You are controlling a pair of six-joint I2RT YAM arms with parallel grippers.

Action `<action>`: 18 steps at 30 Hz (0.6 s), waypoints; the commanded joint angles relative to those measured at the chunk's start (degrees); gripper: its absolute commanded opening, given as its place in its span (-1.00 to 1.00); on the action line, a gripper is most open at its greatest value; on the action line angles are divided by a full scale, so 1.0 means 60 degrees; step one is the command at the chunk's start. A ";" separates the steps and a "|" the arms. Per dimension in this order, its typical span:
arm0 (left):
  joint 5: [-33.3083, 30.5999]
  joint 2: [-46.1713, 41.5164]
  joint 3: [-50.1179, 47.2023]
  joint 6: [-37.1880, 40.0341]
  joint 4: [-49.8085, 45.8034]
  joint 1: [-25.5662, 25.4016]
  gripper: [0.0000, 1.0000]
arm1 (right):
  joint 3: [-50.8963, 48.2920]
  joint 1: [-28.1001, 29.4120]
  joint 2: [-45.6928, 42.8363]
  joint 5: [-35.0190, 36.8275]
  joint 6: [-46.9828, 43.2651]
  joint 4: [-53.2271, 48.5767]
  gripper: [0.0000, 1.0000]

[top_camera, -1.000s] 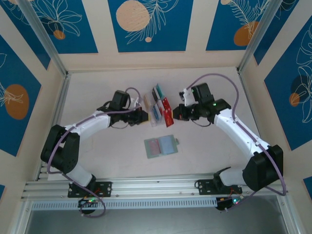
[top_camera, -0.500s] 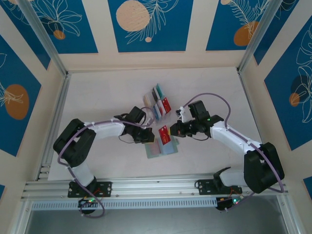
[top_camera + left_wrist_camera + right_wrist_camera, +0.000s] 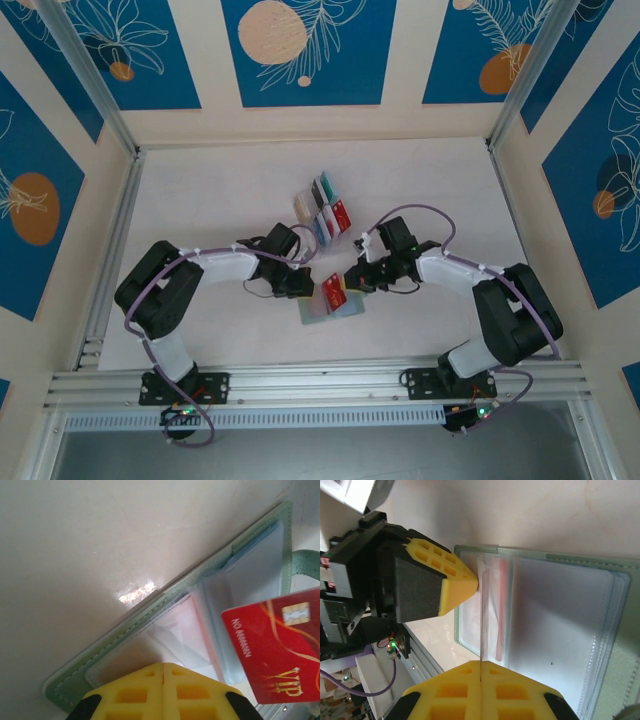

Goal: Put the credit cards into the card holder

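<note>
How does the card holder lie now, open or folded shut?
Open and spread flat: the card holder shows its pink and light-blue inner pockets side by side.

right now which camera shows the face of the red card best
Left wrist: the red VIP card faces it, with chip, number and lettering legible. Right wrist sees it edge-on, a thin line pinched in the right fingers. Top external shows it small, over the card holder.

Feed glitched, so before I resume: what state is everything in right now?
card holder: open, lying flat.
red card: gripped, over the holder, not pocketed.
right gripper: shut on red card.
left gripper: shut, tip at the holder.
clear rack: upright, holding cards.
</note>
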 commanded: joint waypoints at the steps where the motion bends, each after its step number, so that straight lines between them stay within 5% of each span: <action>1: -0.0371 0.0139 -0.0201 0.0305 -0.0575 -0.0061 -0.89 | -0.0107 0.0141 0.0242 -0.0382 0.0047 0.0168 -1.00; 18: -0.0321 0.0124 -0.0215 0.0319 -0.0538 -0.0052 -0.90 | -0.0249 0.0084 0.0418 0.0161 -0.0086 -0.0201 -1.00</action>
